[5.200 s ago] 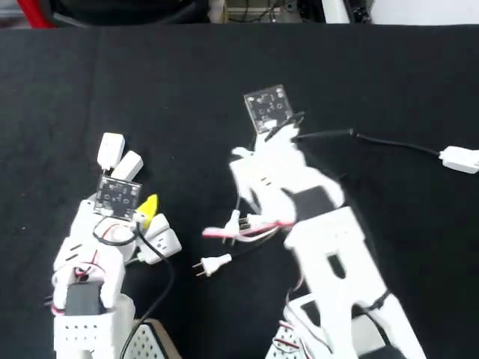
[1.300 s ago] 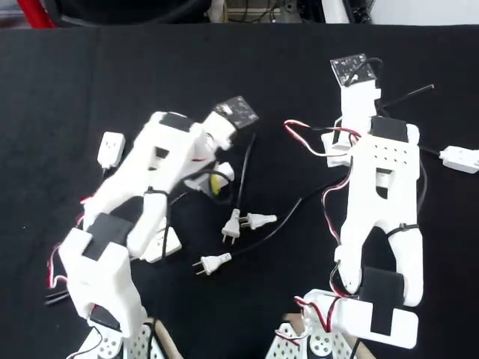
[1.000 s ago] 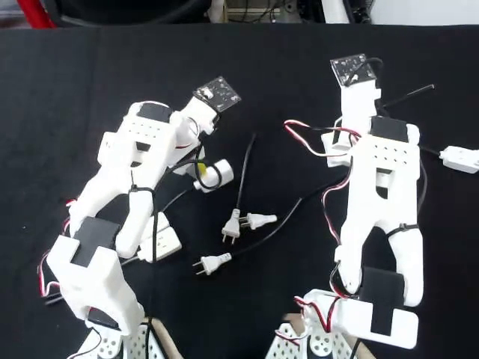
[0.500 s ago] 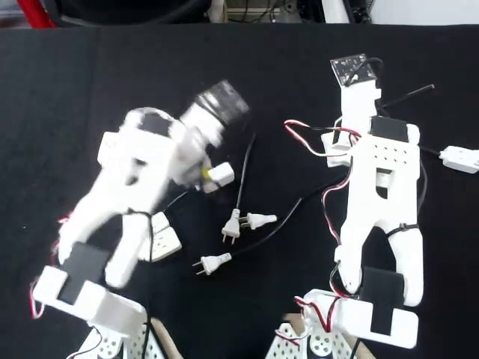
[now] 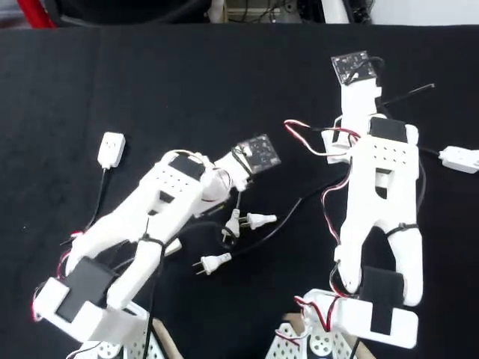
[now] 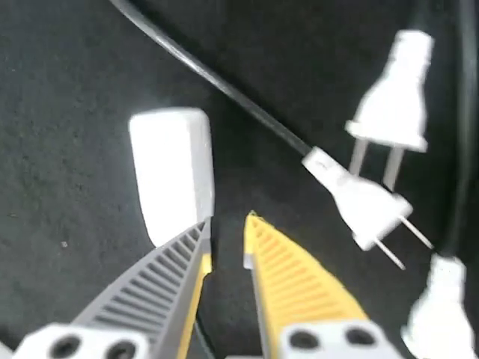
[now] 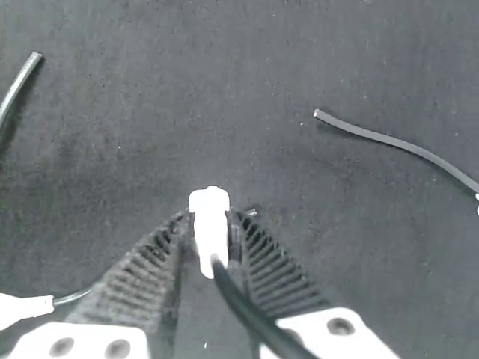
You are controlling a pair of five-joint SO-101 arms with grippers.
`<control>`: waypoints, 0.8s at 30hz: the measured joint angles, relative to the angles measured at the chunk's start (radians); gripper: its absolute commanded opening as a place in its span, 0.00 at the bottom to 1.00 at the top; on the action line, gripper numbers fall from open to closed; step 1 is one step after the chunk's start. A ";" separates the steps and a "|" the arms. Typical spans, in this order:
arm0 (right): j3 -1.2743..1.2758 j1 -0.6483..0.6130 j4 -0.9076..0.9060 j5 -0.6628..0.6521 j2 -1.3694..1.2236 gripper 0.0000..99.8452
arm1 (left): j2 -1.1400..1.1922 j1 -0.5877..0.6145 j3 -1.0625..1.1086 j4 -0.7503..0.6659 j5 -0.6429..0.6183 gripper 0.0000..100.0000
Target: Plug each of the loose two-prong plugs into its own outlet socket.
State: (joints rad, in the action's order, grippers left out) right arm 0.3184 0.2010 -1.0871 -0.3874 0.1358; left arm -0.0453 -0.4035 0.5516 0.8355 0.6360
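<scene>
My left gripper (image 6: 226,222) hangs low over the black table with its grey and yellow fingers a little apart and nothing between them. A white outlet socket (image 6: 174,173) lies flat just past the grey fingertip. Two loose white two-prong plugs (image 6: 394,87) (image 6: 361,211) lie close by, one's prongs toward the other, and a third plug (image 5: 214,263) lies nearer the arm bases. In the high view the left arm (image 5: 168,198) reaches across to these plugs (image 5: 258,220). At the far side, my right gripper (image 7: 209,224) is shut on a small white plug (image 7: 209,217) whose black cord trails back.
Another white socket (image 5: 111,148) lies at the left, and a white socket block (image 5: 458,158) with a cord near the right edge. Black cords (image 5: 288,213) cross the middle. Loose cable ends (image 7: 389,138) lie beyond the right gripper. The far edge of the table is bare cloth.
The left arm swung from the left across to the middle plugs with a white socket, which now lies on the table beside its fingers. The right arm has stayed put this last second.
</scene>
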 measured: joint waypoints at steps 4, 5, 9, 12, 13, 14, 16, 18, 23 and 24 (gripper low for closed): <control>0.000 0.000 0.000 0.000 0.000 0.01 | 0.121 0.077 -0.058 -0.054 0.000 0.11; 0.000 0.000 0.000 0.000 0.000 0.01 | 0.147 0.101 -0.094 -0.057 0.000 0.11; 0.000 0.000 0.000 0.000 0.000 0.01 | 0.216 0.163 -0.210 -0.008 0.000 0.11; 0.000 0.000 0.000 0.000 0.000 0.01 | 0.229 0.166 -0.259 0.103 -0.003 0.11; 0.000 0.000 0.000 0.000 0.000 0.01 | 0.229 0.166 -0.272 0.138 -0.003 0.11; 0.000 0.000 0.000 0.000 0.000 0.01 | 0.229 0.166 -0.282 0.170 -0.003 0.11; 0.000 0.000 0.000 0.000 0.000 0.01 | 0.230 0.166 -0.301 0.219 -0.005 0.11; 0.005 -0.005 0.006 -0.005 0.000 0.01 | 0.230 0.166 -0.305 0.262 -0.005 0.11; 0.115 -0.127 0.087 -0.155 0.000 0.01 | 0.106 0.170 -0.282 0.324 -0.071 0.11; 0.137 -0.167 0.103 -0.186 0.002 0.01 | 0.060 0.186 -0.259 0.322 -0.087 0.11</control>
State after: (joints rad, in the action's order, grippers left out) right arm 0.4549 0.0338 -0.9843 -0.5731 0.1373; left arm 0.0146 -0.2179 0.2923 1.1577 0.5485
